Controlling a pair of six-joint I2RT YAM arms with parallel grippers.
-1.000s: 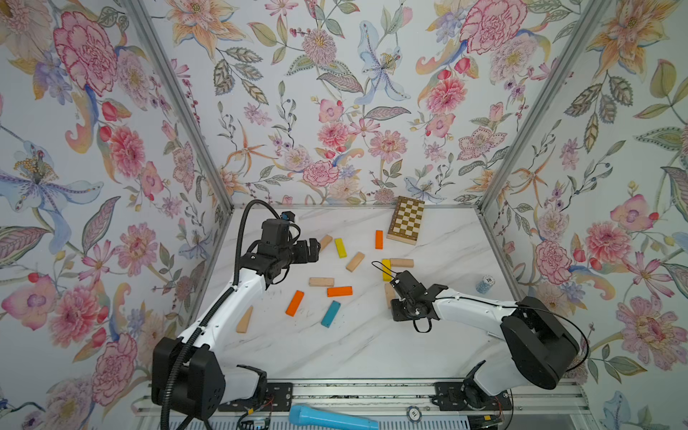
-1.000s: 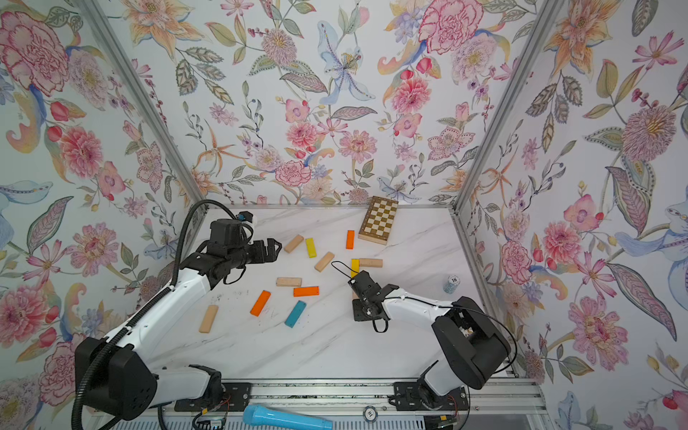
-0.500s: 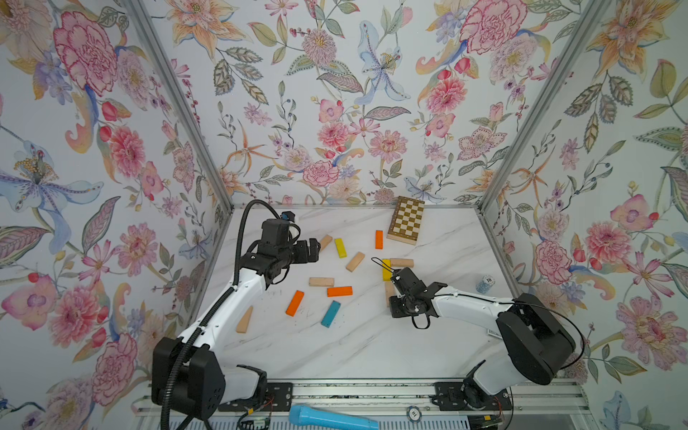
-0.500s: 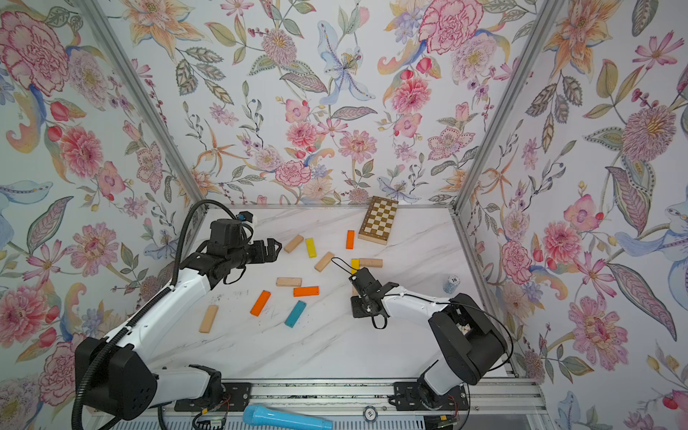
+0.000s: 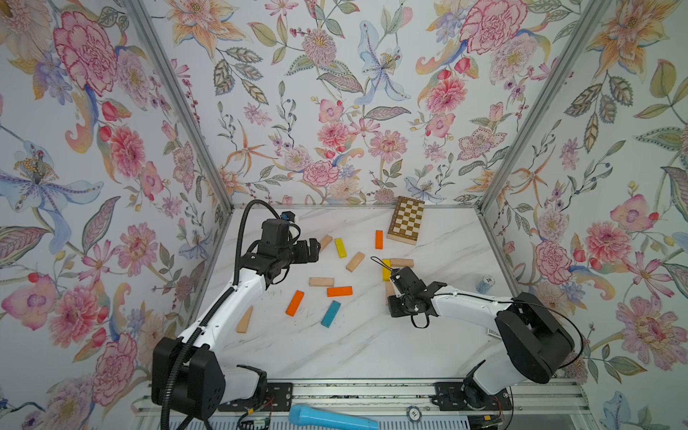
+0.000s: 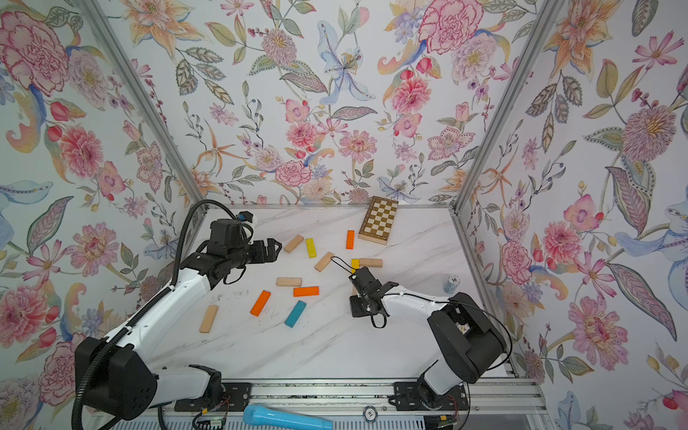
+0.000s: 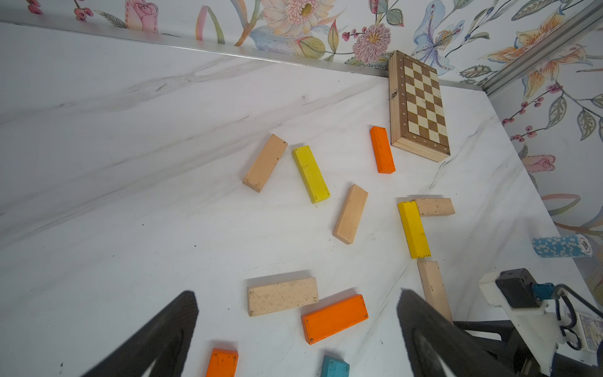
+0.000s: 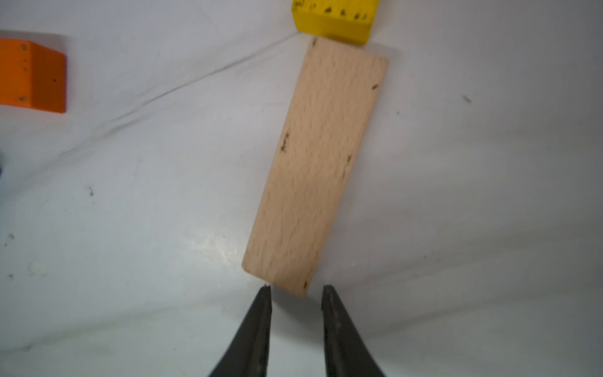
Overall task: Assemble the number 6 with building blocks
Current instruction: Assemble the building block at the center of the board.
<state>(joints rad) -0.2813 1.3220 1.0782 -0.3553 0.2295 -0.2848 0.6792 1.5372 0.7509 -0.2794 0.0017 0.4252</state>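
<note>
Three pieces of the number 6 [image 5: 387, 268] lie just right of centre on the marble table [image 5: 372, 353]: a beige top bar [image 7: 434, 207], a yellow stem block [image 7: 413, 230] touching its end, and a beige block [image 8: 313, 163] set at the yellow one's near end, touching it or all but; over the last second hardly anything shifts in the top views; only the right arm [image 5: 465, 305] creeps a shade inward and the right gripper [image 8: 296, 288] draws its jaws a little narrower; they now stand slightly apart with nothing pinched, tips at the beige block's near end, one corner of it just between them; I judge this a nudge to true up a piece already laid, so the stem's lower stretch is down but perhaps not yet squared; its long axis runs from near to far across the table, nearly in line with the yellow block, lying flat on a broad face; the left gripper [image 5: 314, 248] hovers unmoved near the back left, jaws spread wide and empty, beside a loose beige block [image 5: 325, 241]; the other building blocks [image 5: 338, 291] lie scattered mid-table, so three loop pieces are still to be laid.
</note>
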